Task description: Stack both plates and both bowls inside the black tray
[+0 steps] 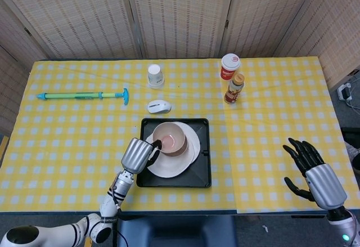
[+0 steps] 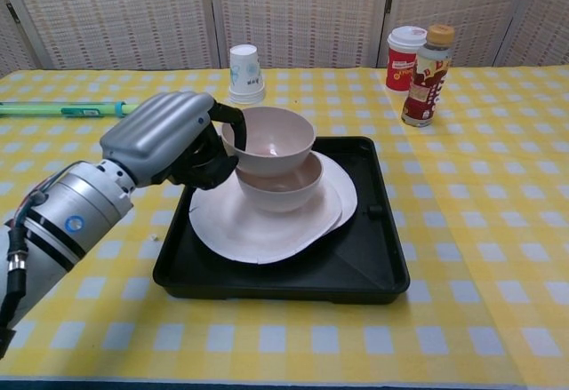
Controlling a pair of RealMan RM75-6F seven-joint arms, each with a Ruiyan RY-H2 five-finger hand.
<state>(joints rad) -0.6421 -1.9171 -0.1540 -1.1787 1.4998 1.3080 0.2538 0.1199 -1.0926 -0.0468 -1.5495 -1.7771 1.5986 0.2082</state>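
Two pale plates [image 1: 175, 158] [image 2: 258, 223] lie stacked in the black tray [image 1: 201, 175] [image 2: 356, 270]. A beige bowl [image 2: 283, 187] sits on them. My left hand [image 1: 138, 155] [image 2: 169, 139] grips a second beige bowl [image 1: 169, 137] [image 2: 270, 139] by its left rim, holding it in the mouth of the lower bowl. My right hand [image 1: 313, 173] hovers open over the tablecloth at the front right, far from the tray; the chest view does not show it.
A white computer mouse [image 1: 159, 107] lies just behind the tray. Further back stand an upturned paper cup [image 1: 155, 75], a red coffee cup [image 1: 229, 66] and a brown bottle [image 1: 235, 88]. A green pump [image 1: 84, 95] lies at the back left.
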